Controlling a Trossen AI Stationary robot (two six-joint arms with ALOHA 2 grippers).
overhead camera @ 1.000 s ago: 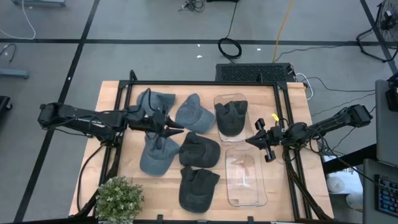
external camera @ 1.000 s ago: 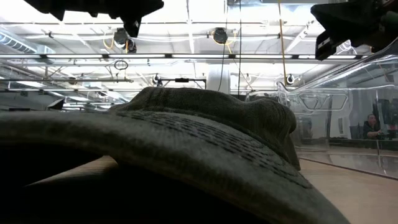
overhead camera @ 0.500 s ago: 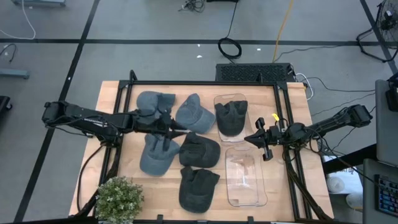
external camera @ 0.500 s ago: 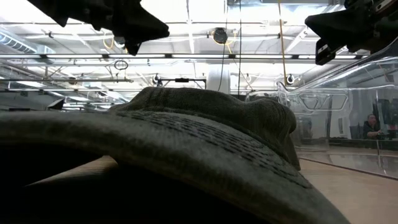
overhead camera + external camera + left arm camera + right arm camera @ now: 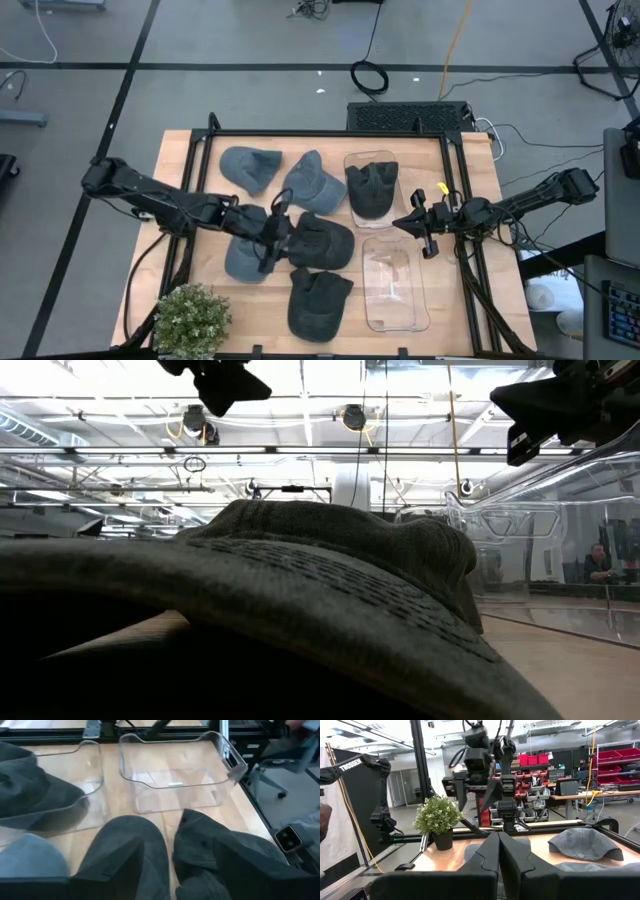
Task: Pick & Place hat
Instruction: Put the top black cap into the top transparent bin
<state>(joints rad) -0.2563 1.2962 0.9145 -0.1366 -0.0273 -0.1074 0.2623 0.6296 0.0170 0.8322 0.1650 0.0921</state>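
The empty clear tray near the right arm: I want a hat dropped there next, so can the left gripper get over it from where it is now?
Probably yes. The left gripper hovers open above the dark hat, with the empty clear tray just beyond and nothing above it. The right gripper waits beside the tray's far end.

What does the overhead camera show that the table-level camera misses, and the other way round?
Only the high view shows the whole layout: six hats spread over the wooden table, one dark hat lying in a clear tray, an empty clear tray nearer the front, a potted plant at the front left corner, and the left tool over the middle hats. Only the low view shows the ceiling lights and a person far off in the room. Both show the front dark hat, the clear trays and the right tool, raised at the table's right side.
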